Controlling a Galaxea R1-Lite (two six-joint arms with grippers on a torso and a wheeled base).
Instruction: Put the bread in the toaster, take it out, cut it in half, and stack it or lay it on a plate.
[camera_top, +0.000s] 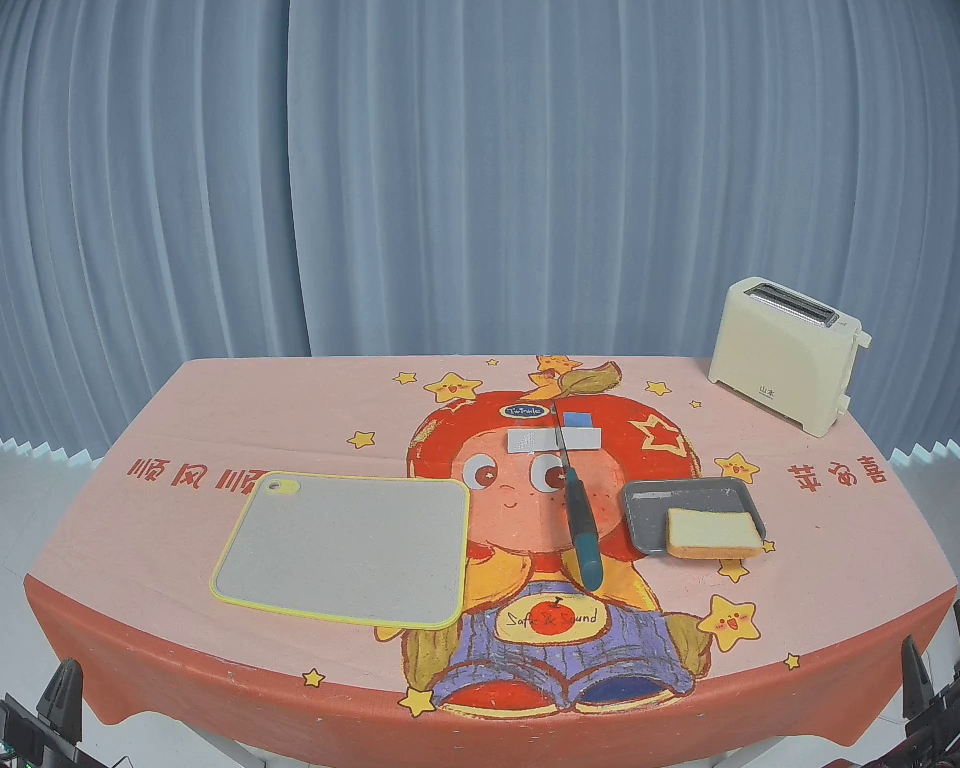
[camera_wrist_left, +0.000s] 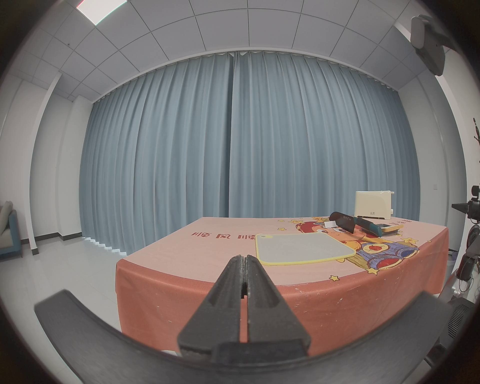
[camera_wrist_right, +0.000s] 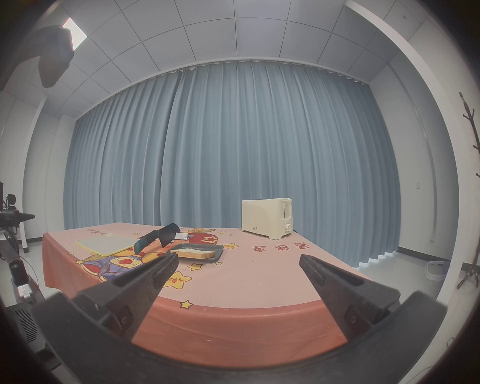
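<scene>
One slice of bread (camera_top: 713, 533) lies in the near right corner of a grey plate (camera_top: 640, 500), right of the table's middle. A cream toaster (camera_top: 790, 352) stands at the far right corner, slots up and empty. A knife (camera_top: 578, 510) with a teal handle lies in the middle, its blade pointing away from me. A grey cutting board (camera_top: 340, 550) with a yellow rim lies to the left. My left gripper (camera_wrist_left: 245, 272) hangs shut and empty off the table's near left corner. My right gripper (camera_wrist_right: 237, 260) is open and empty, off the table's near right corner.
The table carries a pink cartoon cloth (camera_top: 200, 420) that drapes over the near edge. Two small grey tags and a blue one (camera_top: 555, 437) lie by the knife's tip. Blue curtains close off the back.
</scene>
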